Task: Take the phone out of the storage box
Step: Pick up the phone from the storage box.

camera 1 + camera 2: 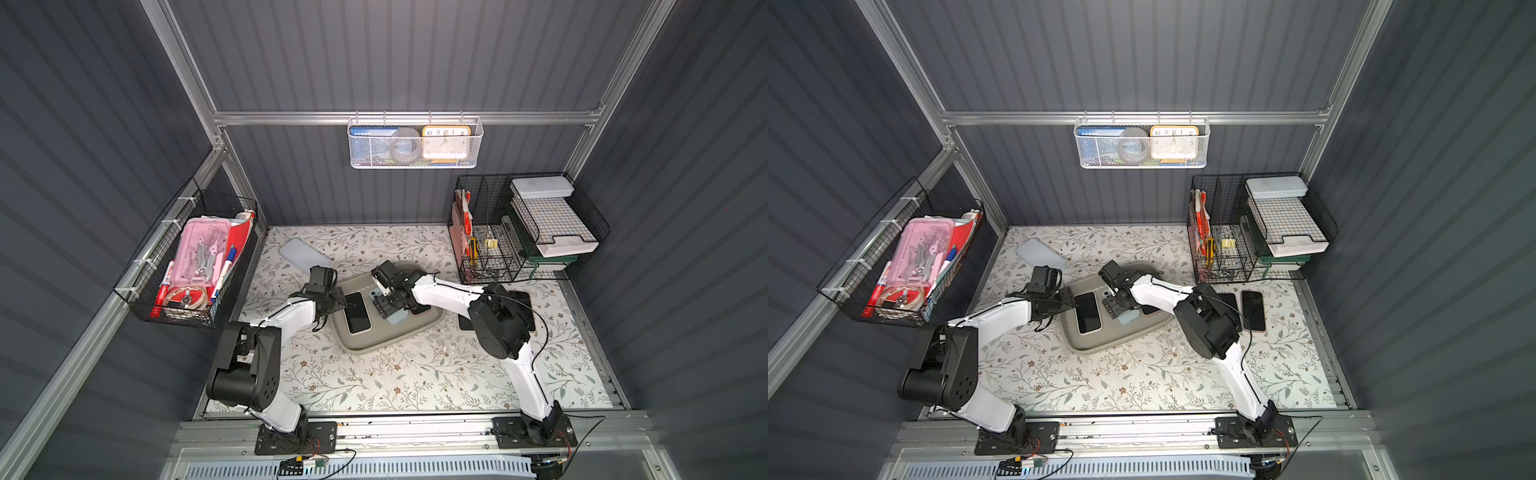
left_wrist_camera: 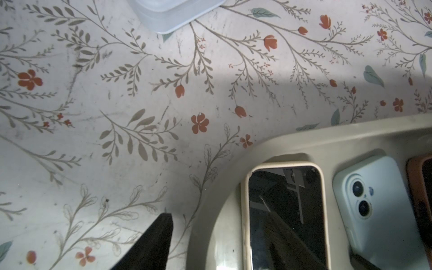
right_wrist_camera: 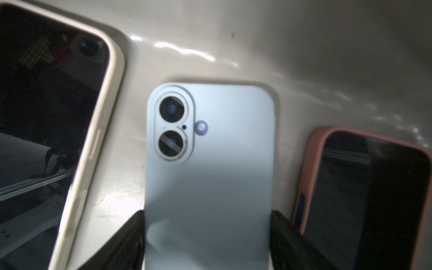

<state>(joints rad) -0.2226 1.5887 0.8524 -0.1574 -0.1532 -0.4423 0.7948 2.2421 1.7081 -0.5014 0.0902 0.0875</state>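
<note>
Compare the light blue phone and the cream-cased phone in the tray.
The blue phone lies face down; the cream-cased phone lies screen up. The right gripper brackets the blue phone, not the cream-cased phone. Both lie in the storage box.

Robot lab cell: aluminium frame point(image 1: 291, 118), corrugated grey walls point(image 1: 415, 54), stationery basket point(image 1: 139, 286), floral tabletop point(image 1: 374, 382).
</note>
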